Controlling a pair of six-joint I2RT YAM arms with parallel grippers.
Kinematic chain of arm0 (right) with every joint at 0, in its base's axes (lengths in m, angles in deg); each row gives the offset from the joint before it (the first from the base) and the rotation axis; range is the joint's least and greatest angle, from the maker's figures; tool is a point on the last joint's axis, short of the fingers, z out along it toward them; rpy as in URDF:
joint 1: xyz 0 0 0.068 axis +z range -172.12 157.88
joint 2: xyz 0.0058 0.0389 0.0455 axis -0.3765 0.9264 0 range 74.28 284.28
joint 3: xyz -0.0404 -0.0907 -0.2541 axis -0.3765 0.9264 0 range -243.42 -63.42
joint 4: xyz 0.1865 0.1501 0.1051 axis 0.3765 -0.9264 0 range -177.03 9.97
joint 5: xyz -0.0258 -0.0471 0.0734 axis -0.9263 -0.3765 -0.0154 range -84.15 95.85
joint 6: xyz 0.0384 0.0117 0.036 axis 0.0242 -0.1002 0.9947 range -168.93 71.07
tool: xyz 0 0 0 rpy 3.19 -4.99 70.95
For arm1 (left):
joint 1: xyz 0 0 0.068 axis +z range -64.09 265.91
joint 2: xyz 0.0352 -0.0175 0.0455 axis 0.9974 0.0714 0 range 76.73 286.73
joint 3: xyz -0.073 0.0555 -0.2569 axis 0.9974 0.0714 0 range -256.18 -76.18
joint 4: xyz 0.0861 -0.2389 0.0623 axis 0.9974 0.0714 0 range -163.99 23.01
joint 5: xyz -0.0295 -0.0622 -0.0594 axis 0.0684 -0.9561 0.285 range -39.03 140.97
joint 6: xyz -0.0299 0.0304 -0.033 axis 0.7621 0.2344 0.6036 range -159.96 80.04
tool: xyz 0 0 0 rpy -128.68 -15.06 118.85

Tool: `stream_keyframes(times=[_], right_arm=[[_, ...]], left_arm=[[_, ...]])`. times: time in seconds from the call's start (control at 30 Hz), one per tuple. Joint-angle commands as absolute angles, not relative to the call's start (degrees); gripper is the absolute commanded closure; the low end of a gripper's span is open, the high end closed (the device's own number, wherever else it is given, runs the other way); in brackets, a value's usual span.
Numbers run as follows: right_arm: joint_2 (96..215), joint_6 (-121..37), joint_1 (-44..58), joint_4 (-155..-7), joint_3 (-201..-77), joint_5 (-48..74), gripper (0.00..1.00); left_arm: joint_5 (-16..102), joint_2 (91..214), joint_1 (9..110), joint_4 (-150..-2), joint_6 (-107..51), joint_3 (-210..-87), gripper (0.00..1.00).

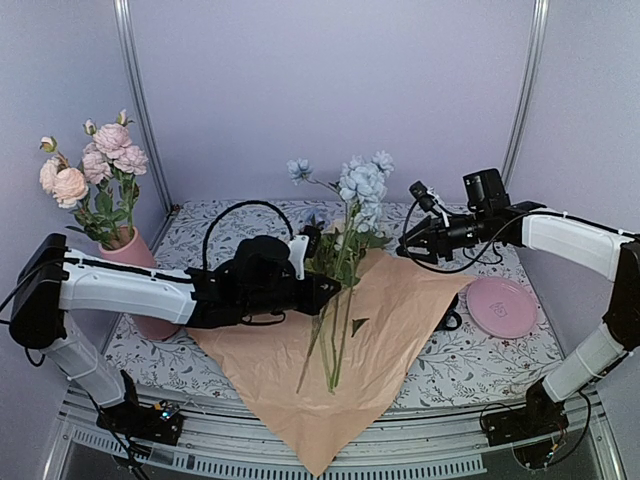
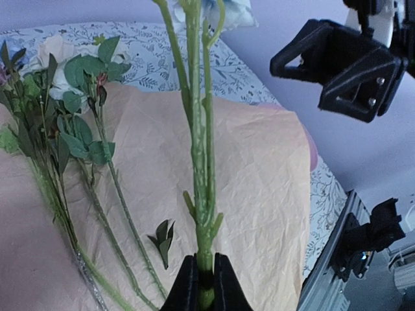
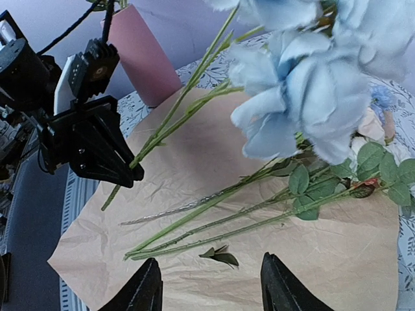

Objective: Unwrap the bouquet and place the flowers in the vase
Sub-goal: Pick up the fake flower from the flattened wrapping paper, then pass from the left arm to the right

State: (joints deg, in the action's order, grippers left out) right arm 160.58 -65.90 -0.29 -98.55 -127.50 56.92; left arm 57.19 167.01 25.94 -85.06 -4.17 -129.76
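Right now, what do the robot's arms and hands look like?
Both the left arm and right arm have smooth white shells with black joints. The left hand and right hand are black and angular, each with two tapered fingers. A thin black cable loops above the left wrist; more black cables hang by the right wrist.

My left pincer (image 1: 338, 284): clamped on the stems of the blue flowers (image 1: 365, 182), holding them upright over the paper (image 1: 300, 390).
My right pincer (image 1: 408, 246): just right of the blue blooms.
Vase (image 1: 135, 252): far left, pink flowers (image 1: 100, 165) in it.
Loose stems (image 1: 335, 350): lying on the paper.
Plate (image 1: 500, 306): right side of the table (image 1: 480, 375).
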Motion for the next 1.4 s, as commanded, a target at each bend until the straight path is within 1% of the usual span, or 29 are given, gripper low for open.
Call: stream_keyframes(times=[0.0, 0.13, 0.37, 0.57, 0.67, 0.83, 1.13, 1.3, 1.33, 1.37], right_arm=[[159.58, -64.35, 4.49, -100.75, -128.18, 58.64, 0.45], [159.71, -62.88, 8.85, -99.09, -127.8, 58.7, 0.41], [164.29, -61.49, 14.35, -100.54, -131.49, 59.55, 0.4], [166.11, -59.6, 16.81, -99.1, -132.33, 59.91, 0.4], [166.29, -59.0, 17.29, -98.23, -132.33, 60.06, 0.4], [166.32, -57.45, 17.43, -96.07, -131.56, 61.7, 0.42], [167.44, -56.84, 17.97, -94.69, -132.31, 62.94, 0.56], [167.67, -57.0, 17.97, -94.77, -132.33, 64.02, 0.77], [167.51, -57.21, 17.97, -94.86, -132.33, 64.28, 0.8], [167.38, -57.41, 18.03, -94.92, -132.33, 64.63, 0.86]], left_arm=[[58.38, 165.69, 26.74, -103.41, -2.76, -126.51, 1.0], [59.56, 167.41, 26.96, -108.15, -2.99, -128.13, 1.0], [59.02, 170.33, 27.61, -114.92, -2.77, -130.19, 1.0], [58.79, 170.68, 27.59, -125.1, -0.62, -127.56, 1.0], [58.69, 170.46, 27.56, -127.05, -0.58, -127.13, 1.0], [58.63, 170.8, 27.59, -129.54, 0.16, -126.32, 1.0], [56.2, 171.87, 27.63, -132.33, 1.5, -126.15, 1.0], [56.2, 171.6, 27.64, -132.35, 1.42, -125.6, 1.0], [56.26, 171.56, 27.68, -132.3, 1.38, -125.5, 1.0], [56.33, 171.52, 27.63, -132.34, 1.45, -125.29, 1.0]])
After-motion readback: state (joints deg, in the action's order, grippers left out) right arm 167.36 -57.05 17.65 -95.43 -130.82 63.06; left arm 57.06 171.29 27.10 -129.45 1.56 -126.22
